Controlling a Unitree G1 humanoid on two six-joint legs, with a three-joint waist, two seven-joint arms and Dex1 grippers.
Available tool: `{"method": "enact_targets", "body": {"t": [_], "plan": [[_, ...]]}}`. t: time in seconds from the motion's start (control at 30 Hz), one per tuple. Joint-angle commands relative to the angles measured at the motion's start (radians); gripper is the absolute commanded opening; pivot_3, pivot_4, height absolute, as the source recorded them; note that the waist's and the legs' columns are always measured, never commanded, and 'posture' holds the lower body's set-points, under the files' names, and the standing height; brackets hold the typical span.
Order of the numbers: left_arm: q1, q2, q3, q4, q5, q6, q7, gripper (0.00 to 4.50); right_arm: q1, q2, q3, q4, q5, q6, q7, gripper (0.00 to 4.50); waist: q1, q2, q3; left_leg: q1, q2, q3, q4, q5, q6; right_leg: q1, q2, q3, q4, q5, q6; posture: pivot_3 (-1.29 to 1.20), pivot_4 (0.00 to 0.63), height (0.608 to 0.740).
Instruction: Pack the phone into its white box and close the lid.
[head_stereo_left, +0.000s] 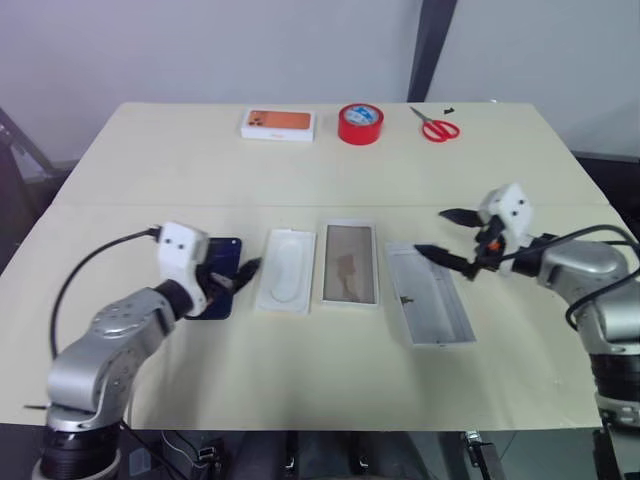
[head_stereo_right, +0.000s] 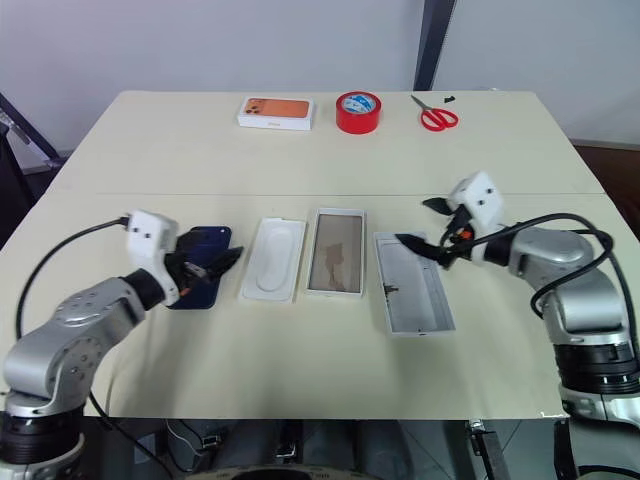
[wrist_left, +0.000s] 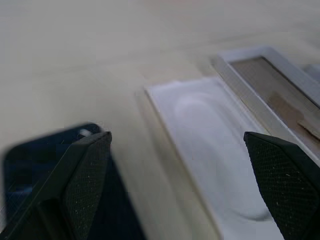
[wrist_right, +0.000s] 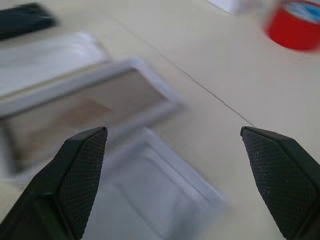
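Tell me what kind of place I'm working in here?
Likely a lab or test workstation, not a home: a plain beige table against a bare wall, with staged props laid out, red tape roll, red-handled scissors, and phone packaging parts in a neat row.

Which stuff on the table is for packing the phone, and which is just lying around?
For the job:
- phone
- box
- lid, inside up
- insert
- left claw, open, over the phone
- right claw, open, over the lid

Just lying about:
- orange box
- red tape
- scissors
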Motion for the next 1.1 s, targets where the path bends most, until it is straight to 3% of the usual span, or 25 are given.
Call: {"method": "enact_targets", "body": {"t": [0.03,0.37,0.53,0.63,0.87,1.0,1.1], "plan": [[-0.073,-0.043,0.028,-0.014,-0.046,0.223,0.099,4.44,0.023,-0.005,0.039,-0.138,0.011,0.01,0.001,4.47,0.001,0.0,0.0,0.0,0.0,0.0,0.0,0.0,0.0,0.0,0.0,0.0,0.0,0.0,0.0,0.0,0.15,0.725],[-0.269,-0.266,0.177,0.075,-0.081,0.569,0.2,4.44,0.063,0.014,0.103,-0.218,0.004,0.014,-0.025,4.47,0.008,-0.002,0.001,0.0,-0.002,-0.001,0.003,0.001,-0.001,0.001,0.001,-0.001,0.0,0.0,0.0,0.0,0.15,0.725],[-0.303,-0.315,0.207,0.134,-0.065,0.619,0.222,4.44,0.074,0.004,0.129,-0.231,-0.019,-0.007,-0.016,4.47,0.006,-0.002,0.001,0.0,-0.001,-0.001,0.003,0.004,-0.006,0.001,0.002,-0.001,0.001,0.0,0.0,0.0,0.15,0.725],[-0.326,-0.347,0.245,0.165,-0.048,0.619,0.234,3.66,0.084,0.0,0.143,-0.235,-0.034,-0.018,-0.012,4.5,0.008,-0.002,0.001,0.0,-0.002,-0.001,0.003,0.004,-0.006,0.001,0.002,-0.001,0.001,0.0,0.0,0.0,0.15,0.725],[-0.343,-0.371,0.278,0.175,-0.02,0.619,0.238,0.04,0.095,0.0,0.153,-0.246,-0.046,-0.02,-0.011,4.5,0.019,-0.003,0.001,0.0,-0.002,-0.001,0.003,0.004,-0.007,0.001,0.002,0.0,0.001,0.0,0.0,0.0,0.15,0.725],[-0.364,-0.387,0.316,0.164,-0.015,0.619,0.23,0.04,0.093,0.0,0.157,-0.246,-0.049,-0.019,-0.009,4.5,0.023,-0.003,0.001,0.0,-0.002,-0.001,0.003,0.004,-0.007,0.001,0.002,0.0,0.0,0.0,0.0,0.0,0.15,0.725],[-0.411,-0.422,0.421,0.172,-0.03,0.618,0.226,0.04,0.077,-0.005,0.185,-0.244,-0.065,-0.02,0.004,4.5,0.023,-0.004,0.002,0.0,-0.002,-0.001,0.003,0.004,-0.007,0.001,0.002,0.0,0.0,0.0,0.0,0.0,0.15,0.725]]}}
